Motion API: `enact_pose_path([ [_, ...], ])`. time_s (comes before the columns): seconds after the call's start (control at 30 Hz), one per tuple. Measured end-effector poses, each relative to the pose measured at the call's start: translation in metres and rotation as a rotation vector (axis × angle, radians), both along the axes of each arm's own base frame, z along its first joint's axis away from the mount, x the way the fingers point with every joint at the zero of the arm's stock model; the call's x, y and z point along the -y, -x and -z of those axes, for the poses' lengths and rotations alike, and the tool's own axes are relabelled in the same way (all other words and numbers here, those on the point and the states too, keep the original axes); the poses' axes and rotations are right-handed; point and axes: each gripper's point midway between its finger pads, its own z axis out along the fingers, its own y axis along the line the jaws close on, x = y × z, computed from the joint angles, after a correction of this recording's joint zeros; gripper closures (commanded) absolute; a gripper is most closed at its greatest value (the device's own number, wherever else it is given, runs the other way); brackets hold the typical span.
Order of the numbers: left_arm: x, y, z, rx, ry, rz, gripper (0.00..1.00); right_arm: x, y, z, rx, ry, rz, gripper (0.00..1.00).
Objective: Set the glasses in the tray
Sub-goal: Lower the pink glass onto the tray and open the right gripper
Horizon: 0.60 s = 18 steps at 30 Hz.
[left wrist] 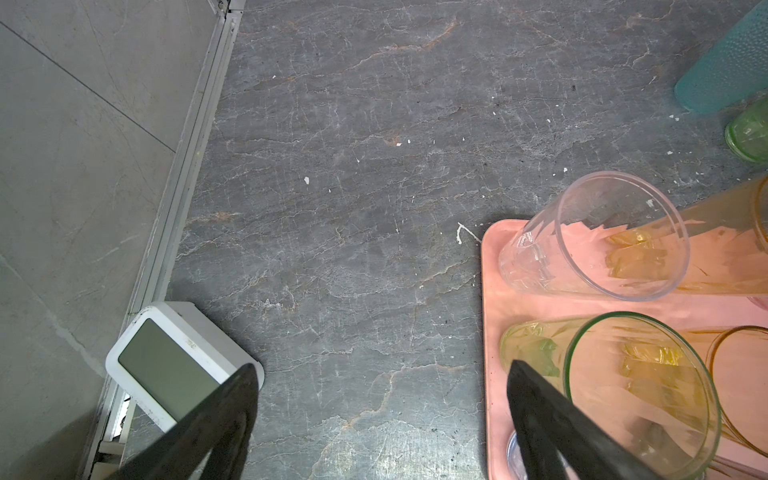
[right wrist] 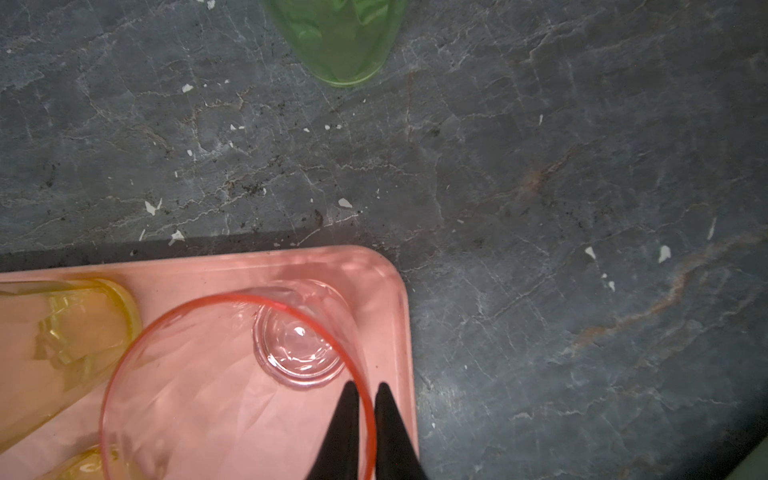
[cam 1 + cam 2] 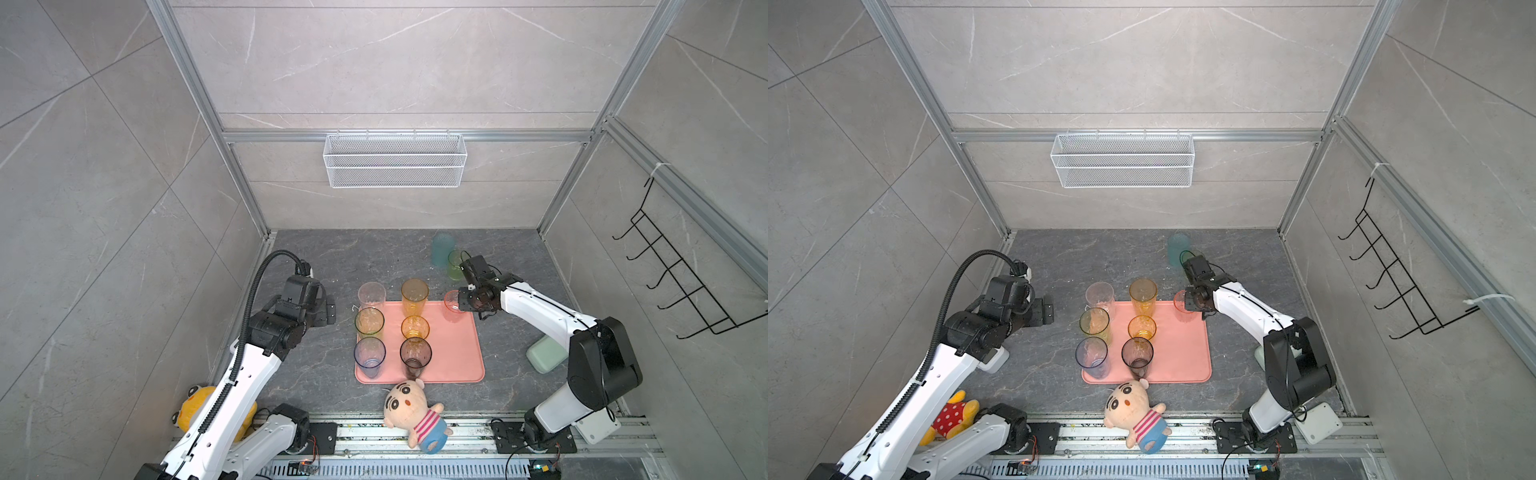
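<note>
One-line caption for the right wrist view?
Right gripper straddles the rim of the pink tumbler at a corner of the tray; green tumbler outside it.

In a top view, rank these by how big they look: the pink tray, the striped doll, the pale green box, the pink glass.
1. tray
2. striped doll
3. pale green box, partly behind the right arm, so unsure
4. pink glass

At the far right corner of the salmon-pink tray (image 3: 1183, 353), the right gripper (image 3: 1187, 302) apparently pinches a pink tumbler (image 3: 1179, 311).
</note>
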Motion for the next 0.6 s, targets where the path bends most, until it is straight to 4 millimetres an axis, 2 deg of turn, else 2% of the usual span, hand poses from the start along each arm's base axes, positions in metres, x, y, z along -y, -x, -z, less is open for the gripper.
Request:
enact_pose_path([
  [0.2,0.000,0.000,0.000,0.000,0.000,0.000,0.06,0.000,0.002,0.000,-0.011,0.001,0.001,0.74],
  [0.33,0.000,0.000,0.000,0.000,0.000,0.000,0.06,-0.001,0.000,-0.009,-0.003,-0.006,-0.001,0.70],
  [0.43,0.000,0.000,0.000,0.000,0.000,0.000,0.06,-0.003,-0.004,-0.025,0.029,-0.019,-0.004,0.68],
  [0.6,0.000,0.000,0.000,0.000,0.000,0.000,0.06,-0.010,-0.021,-0.065,0.117,-0.051,-0.015,0.66],
])
